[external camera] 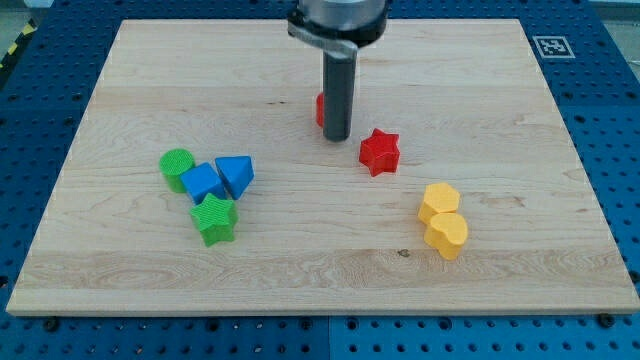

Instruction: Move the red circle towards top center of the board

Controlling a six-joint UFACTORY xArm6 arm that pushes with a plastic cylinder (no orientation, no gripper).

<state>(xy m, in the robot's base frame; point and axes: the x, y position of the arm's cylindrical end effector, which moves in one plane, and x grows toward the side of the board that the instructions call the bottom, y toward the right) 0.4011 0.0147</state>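
Red circle (319, 109): upper middle of board (120, 110), mostly hidden behind rod; only sliver shows. My tip (336, 139) touches its near side. No pincer fitted. Push straight toward top edge, keep contact centred; red star (379, 151) stays clear.

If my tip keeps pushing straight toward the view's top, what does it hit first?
The red circle: your tip sits right at it, with the rod hiding most of it. Beyond it, the board looks free up to the top edge, though depth is hard to judge.
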